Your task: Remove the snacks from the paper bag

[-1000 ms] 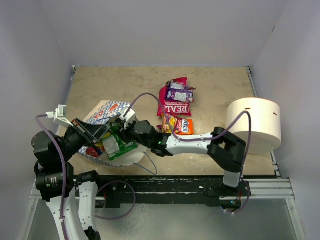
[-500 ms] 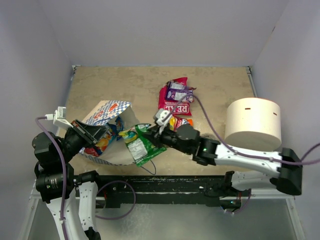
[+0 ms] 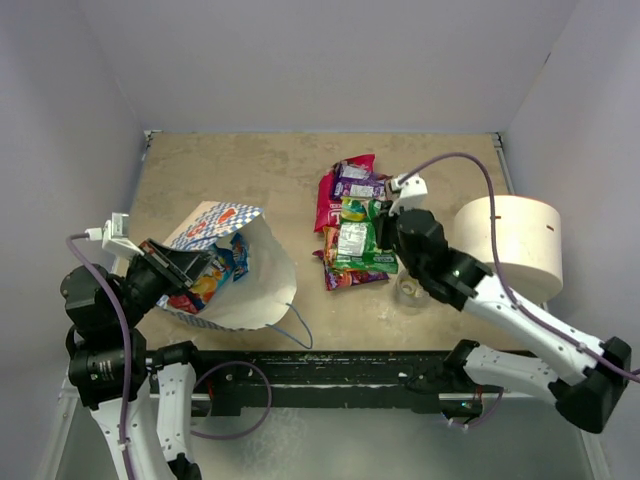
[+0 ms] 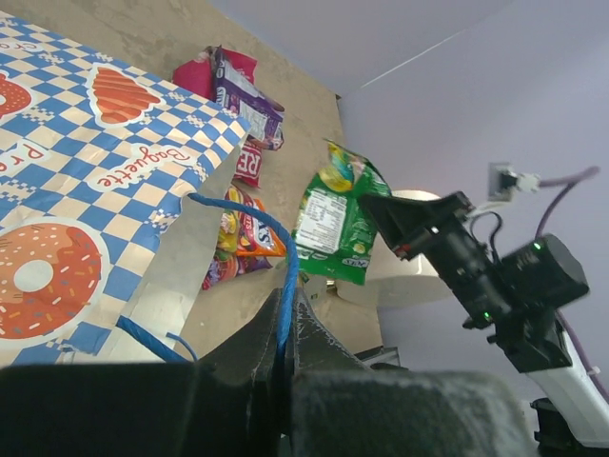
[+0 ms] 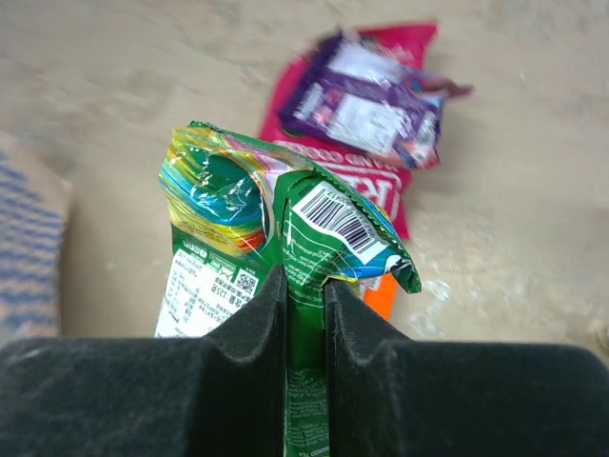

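Gripping a green packet [image 5: 238,238] by its seam with the narrowed right gripper [image 5: 304,286], well right of the paper bag [image 3: 225,215], above the red chip bag [image 3: 325,200] and purple packet [image 3: 358,183] already out. Sticking out roughly level toward the paper bag, printed back up. Pinching its cord handle [image 4: 271,224] with the left gripper [image 4: 285,328], closed tight. Probably left: orange and blue packets [image 3: 215,275] inside.

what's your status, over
Left fingers shut on handle of paper bag. Right fingers shut on green packet, above unloaded pile. More packets inside bag. Nothing in the way.
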{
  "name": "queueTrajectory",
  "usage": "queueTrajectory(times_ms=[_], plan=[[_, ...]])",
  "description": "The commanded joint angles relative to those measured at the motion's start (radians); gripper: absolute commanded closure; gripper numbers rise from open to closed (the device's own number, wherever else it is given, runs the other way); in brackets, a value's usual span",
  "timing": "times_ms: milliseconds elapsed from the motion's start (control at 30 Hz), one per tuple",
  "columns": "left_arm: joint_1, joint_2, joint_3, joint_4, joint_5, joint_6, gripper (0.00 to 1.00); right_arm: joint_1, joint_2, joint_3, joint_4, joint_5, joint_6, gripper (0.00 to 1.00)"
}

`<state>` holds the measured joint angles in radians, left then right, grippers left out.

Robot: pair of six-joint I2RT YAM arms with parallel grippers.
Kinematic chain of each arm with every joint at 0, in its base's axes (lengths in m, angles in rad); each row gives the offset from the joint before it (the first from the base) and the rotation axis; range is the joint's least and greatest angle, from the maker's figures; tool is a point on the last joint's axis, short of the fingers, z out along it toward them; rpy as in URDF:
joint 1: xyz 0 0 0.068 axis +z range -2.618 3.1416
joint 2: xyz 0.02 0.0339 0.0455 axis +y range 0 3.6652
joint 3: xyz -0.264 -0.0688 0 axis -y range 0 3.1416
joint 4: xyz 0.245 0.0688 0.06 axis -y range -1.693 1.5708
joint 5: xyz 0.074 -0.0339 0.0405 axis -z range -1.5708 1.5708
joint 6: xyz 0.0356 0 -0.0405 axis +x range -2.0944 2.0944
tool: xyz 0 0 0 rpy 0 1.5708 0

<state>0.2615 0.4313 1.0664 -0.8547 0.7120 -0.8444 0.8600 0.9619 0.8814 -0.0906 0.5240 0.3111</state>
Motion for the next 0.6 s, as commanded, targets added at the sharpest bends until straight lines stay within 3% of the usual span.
queueTrajectory(times_ms=[0,200,567], plan=[[0.0,0.034,0.048,0.039,-0.003,0.004,1.0,-0.161,0.158,0.149,-0.076,-0.209,0.108,1.0],[-0.001,0.039,0.062,0.024,-0.001,0.008,1.0,-0.342,0.409,0.315,-0.101,-0.579,0.111,1.0],[-0.001,0.007,0.032,0.017,-0.001,-0.023,1.0,-0.432,0.649,0.339,-0.061,-0.719,0.077,1.0]])
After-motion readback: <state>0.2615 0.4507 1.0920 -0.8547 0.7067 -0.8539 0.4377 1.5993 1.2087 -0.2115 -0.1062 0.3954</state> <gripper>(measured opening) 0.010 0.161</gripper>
